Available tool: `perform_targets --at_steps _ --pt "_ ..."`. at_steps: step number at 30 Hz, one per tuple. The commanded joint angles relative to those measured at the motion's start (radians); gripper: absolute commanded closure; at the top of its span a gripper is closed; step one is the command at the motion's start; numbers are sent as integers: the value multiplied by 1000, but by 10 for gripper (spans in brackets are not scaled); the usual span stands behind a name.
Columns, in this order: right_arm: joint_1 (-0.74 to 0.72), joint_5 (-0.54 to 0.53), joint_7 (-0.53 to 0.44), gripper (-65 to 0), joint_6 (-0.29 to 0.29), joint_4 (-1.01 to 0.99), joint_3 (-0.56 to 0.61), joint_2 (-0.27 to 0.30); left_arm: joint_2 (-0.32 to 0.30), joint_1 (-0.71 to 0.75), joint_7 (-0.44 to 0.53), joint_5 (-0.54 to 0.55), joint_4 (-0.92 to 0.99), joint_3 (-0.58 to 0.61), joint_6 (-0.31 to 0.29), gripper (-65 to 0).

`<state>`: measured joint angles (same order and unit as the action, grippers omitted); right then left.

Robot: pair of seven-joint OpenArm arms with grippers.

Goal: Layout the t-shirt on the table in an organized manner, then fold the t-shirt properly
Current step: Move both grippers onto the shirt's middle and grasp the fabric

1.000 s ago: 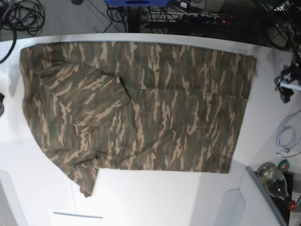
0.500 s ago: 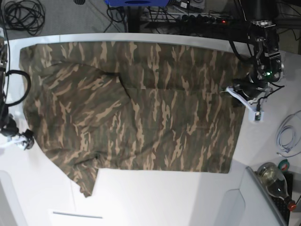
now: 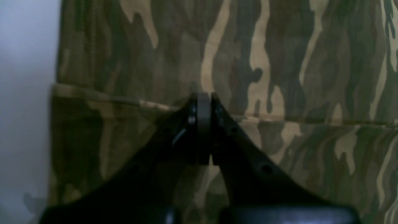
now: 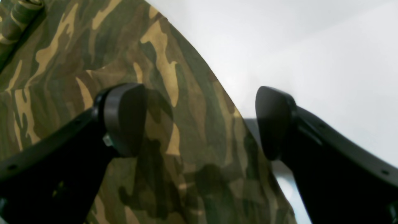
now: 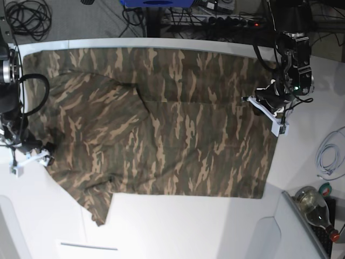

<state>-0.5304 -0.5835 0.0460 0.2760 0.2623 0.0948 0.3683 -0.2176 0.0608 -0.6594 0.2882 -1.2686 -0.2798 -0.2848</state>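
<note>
The camouflage t-shirt [image 5: 161, 124] lies spread flat on the white table [image 5: 188, 226], with one sleeve folded over at the left. My left gripper [image 5: 265, 102] is over the shirt's right part. In the left wrist view it [image 3: 203, 99] is shut, its tips resting on a folded edge of the t-shirt [image 3: 279, 62]; whether cloth is pinched does not show. At the shirt's left edge my right gripper [image 5: 40, 156] stands open. The right wrist view shows the gripper [image 4: 199, 121] straddling that edge, one finger [image 4: 124, 118] above the t-shirt [image 4: 93, 46] and the other above the bare table [image 4: 311, 46].
A glass bottle [image 5: 315, 208] and a coiled white cable [image 5: 330, 154] lie at the table's right side. A grey raised panel [image 5: 299, 232] fills the front right corner. Black cables [image 5: 29, 19] lie on the floor behind the table.
My left gripper has moved a little left over the shirt and closed. My right arm has shifted onto the shirt's left edge, its gripper still open.
</note>
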Motion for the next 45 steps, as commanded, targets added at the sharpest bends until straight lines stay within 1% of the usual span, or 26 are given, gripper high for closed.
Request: perform_targets --at_steps 1,2,5,8,10,11,14,16,19,23,25,27,29,33,37,38,39,42,43,45 --pt "-20 -6 4 -480 4 12 0 16 -13 -16 16 7 -23 -5 -1 0" --pt "-20 -6 4 -446 4 19 0 16 -13 -17 16 7 -24 -5 -1 0" --pt "-18 -6 4 -303 4 48 0 22 -13 -20 16 7 -23 -5 -1 0" --pt "-18 -6 4 -156 4 55 0 25 -13 -22 16 7 -21 -5 -1 0" --pt "-18 -6 4 -36 4 56 -5 25 -13 -23 16 7 -18 -5 -1 0" --pt "-18 -6 4 0 4 56 -8 25 -13 -23 16 7 -18 -5 -1 0" --pt "-7 -8 10 -3 4 87 -10 25 -13 -25 16 7 -21 -5 -1 0" --pt "42 -14 36 0 6 168 -11 27 -13 -25 16 7 -23 -5 -1 0" --pt "148 -14 156 0 6 384 -62 47 -30 -25 16 7 -23 -5 -1 0" --pt "306 -11 311 0 6 697 -201 44 -50 -37 16 7 -23 -5 -1 0" --pt "361 -14 374 0 6 817 -237 44 -55 -63 16 7 -10 -5 -1 0" --pt "405 -14 432 0 6 906 -257 28 -61 -91 16 7 7 -5 -1 0" --pt "453 -14 483 0 6 986 -293 7 -78 -135 16 6 31 3 -1 0" --pt "528 -14 538 0 6 1122 -343 -39 -78 -263 16 1 129 1 -1 0" --pt "577 -14 567 0 6 1215 -338 -48 -79 -384 17 -80 244 0 -1 0" --pt "588 -14 569 0 6 1231 -336 -48 -76 -411 23 -105 274 -3 -1 -77" --pt "599 -14 569 0 6 1247 -335 -48 -76 -434 49 -119 306 -3 -1 -166" --pt "620 -14 569 0 6 1288 -336 -48 -78 -479 186 -149 432 -3 -1 -378" --pt "628 -14 569 0 6 1299 -338 -48 -81 -494 226 -149 484 0 -1 -425" --pt "636 -14 569 0 6 1319 -340 -48 -84 -534 286 -149 599 1 -1 -476"
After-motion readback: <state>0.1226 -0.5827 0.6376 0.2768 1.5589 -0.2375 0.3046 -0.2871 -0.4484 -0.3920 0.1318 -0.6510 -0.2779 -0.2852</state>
